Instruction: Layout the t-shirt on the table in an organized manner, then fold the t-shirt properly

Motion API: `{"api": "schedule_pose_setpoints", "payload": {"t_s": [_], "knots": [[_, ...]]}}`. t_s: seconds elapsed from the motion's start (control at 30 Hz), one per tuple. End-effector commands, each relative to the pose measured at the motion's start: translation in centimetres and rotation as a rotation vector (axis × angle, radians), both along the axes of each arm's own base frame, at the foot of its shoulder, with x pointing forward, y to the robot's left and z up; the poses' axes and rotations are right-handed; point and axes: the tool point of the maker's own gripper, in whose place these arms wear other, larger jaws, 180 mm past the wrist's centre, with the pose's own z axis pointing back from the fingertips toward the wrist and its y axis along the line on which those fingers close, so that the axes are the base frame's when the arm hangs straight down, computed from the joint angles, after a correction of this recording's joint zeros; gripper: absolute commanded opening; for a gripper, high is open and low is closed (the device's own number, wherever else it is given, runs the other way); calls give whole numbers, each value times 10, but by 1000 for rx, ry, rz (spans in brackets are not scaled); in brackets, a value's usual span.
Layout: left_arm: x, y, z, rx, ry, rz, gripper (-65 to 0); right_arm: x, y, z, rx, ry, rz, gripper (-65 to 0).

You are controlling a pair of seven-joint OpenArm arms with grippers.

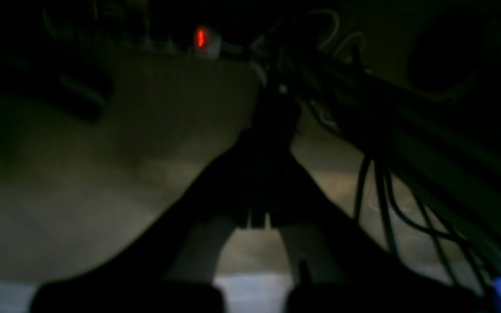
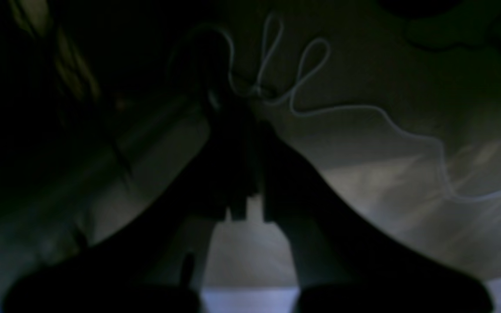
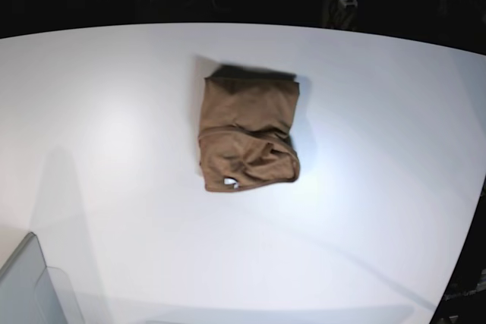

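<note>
Folded t-shirt [image 3: 247, 136] lies mid white table [image 3: 114, 149]; left gripper [image 1: 257, 219] closed empty, right gripper [image 2: 244, 213] unclear

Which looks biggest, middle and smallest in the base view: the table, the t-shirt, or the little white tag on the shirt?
1. The table, which fills most of the view.
2. The t-shirt, a folded brown bundle in the middle.
3. The white tag, a tiny speck at the shirt's near edge.

One plain brown cotton t-shirt [image 3: 248, 133], folded into a compact bundle, on one large smooth white table [image 3: 114, 127]. Two dark robot grippers, the left [image 1: 259, 143] and right [image 2: 244, 143], one per wrist view. One glowing red indicator light [image 1: 201, 37]; one looping pale cable [image 2: 302, 78].
</note>
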Motion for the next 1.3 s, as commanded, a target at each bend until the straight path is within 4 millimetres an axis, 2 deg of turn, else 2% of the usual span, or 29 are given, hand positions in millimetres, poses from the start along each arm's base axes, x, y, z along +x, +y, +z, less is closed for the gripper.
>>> {"api": "schedule_pose_setpoints", "payload": {"t_s": [0.0,0.1,0.17,0.3,0.37,0.43,0.5,0.6,0.7,0.8,0.87,1.23,1.27], "knots": [[-3,5,-1,27,3,-17,-650,7,-1,1,-17,-28,42,-607],[-3,12,-2,72,8,-29,-650,1,4,0,-43,-20,179,-607],[8,12,-1,73,-9,-27,-650,-1,2,0,-76,-15,247,-607],[14,12,-1,79,-12,-36,-650,2,-8,0,-181,-18,366,-608],[26,13,0,81,-29,-43,-650,4,-13,1,-219,-19,394,-608],[36,15,1,84,-43,-42,-650,6,-15,1,-236,-23,406,-608],[38,17,1,87,-46,-44,-650,17,-14,1,-238,-35,404,-608],[41,10,1,83,-47,-115,-650,21,-18,1,-245,-39,404,-608],[38,1,0,74,-41,-188,-650,18,-21,0,-251,1,402,-608],[37,-3,-1,69,-38,-215,-650,27,-24,-1,-257,17,396,-622],[38,-9,-1,60,-42,-219,-650,26,-24,-1,-258,30,395,-650],[36,-11,-1,58,-38,-230,-650,20,-18,-2,-246,41,392,-650],[36,-11,-1,58,-38,-230,-650,18,-12,-2,-237,43,392,-650]]}}
